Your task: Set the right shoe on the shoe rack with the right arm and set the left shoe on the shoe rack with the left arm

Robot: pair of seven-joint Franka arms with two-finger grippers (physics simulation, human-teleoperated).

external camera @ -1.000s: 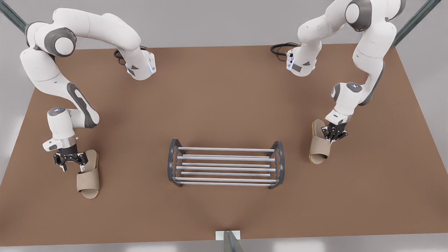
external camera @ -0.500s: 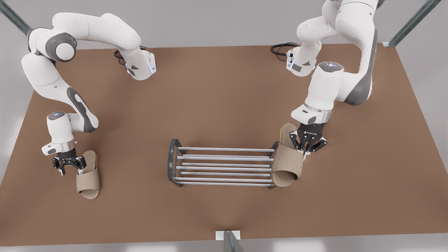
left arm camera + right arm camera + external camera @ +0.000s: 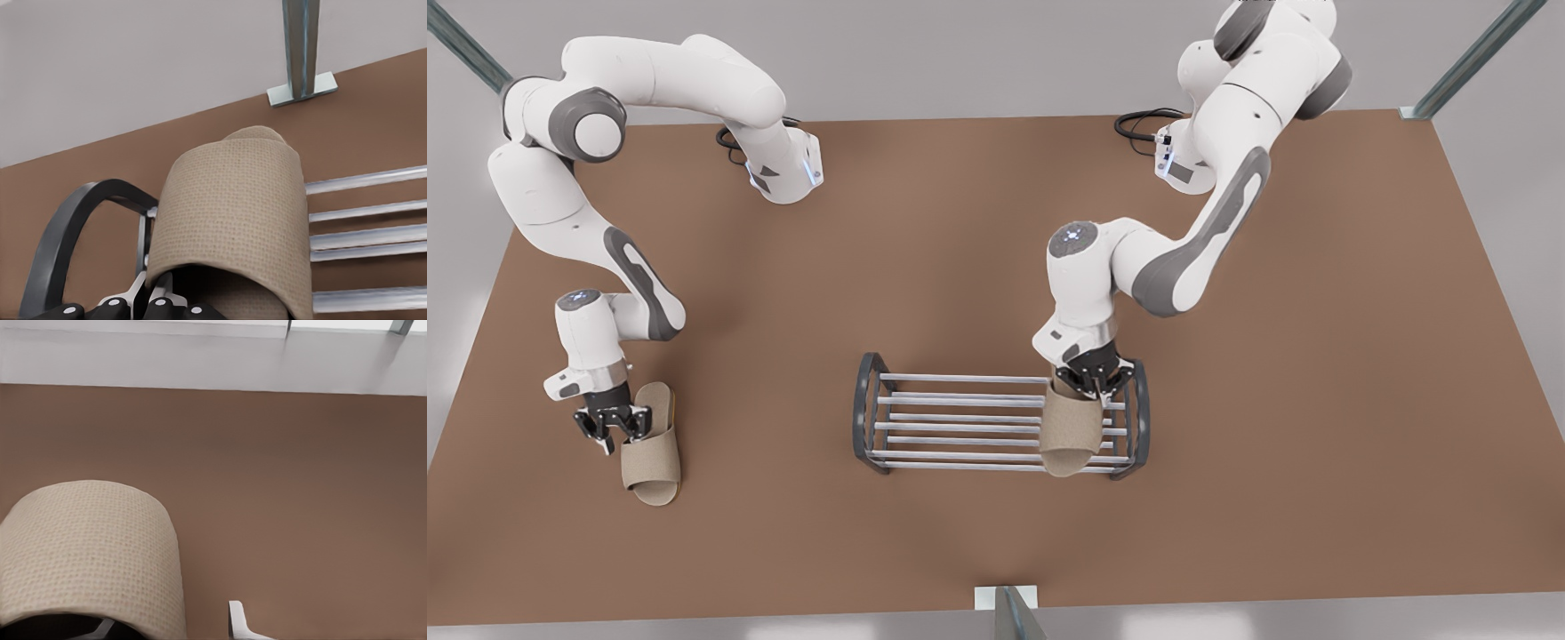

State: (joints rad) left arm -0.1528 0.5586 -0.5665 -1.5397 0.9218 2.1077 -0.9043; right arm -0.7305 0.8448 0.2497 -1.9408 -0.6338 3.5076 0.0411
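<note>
Left gripper [image 3: 1092, 378] pinches the band's rear edge at one side of the left shoe [image 3: 1069, 431], which sits over the shoe rack [image 3: 960, 422] at the front view's right end, toe toward the near edge; whether its sole rests on the bars, cannot tell. Band grip leaves the heel free, likely so the sole lands flat across the bars.

Right gripper [image 3: 612, 424] is at the band's rear edge on the right shoe [image 3: 651, 458], flat on the table [image 3: 960, 249] well to the front view's left of the rack; its grip cannot be told.

Left shoe [image 3: 1069, 431] over shoe rack [image 3: 960, 418]; right shoe [image 3: 651, 449] on table [image 3: 960, 249], front view's left.
</note>
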